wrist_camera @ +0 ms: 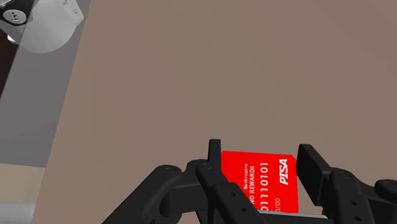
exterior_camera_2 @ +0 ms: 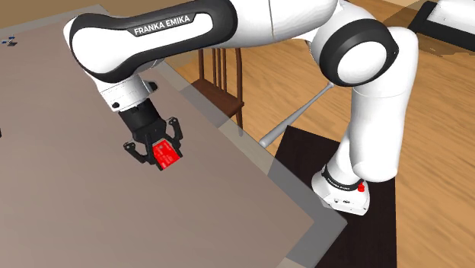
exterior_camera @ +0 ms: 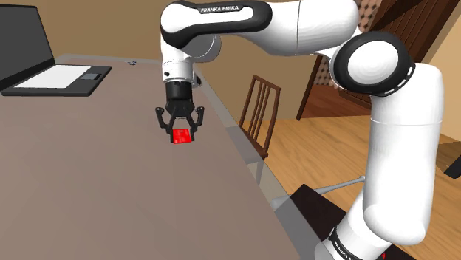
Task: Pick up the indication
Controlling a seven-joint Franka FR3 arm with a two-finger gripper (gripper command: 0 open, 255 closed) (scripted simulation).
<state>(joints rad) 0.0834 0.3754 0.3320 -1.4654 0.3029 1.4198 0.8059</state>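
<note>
Jaws tight on red card [wrist_camera: 267, 179], over table [wrist_camera: 191, 76]

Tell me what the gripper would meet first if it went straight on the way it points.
Probably the brown table top: nothing lies between it and the red card clasped in the gripper. How far off it is stays unclear.

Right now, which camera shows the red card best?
The wrist view: the red card sits between the black fingers with its white print readable. The shoulder and second exterior views show a small red patch in the gripper.
</note>
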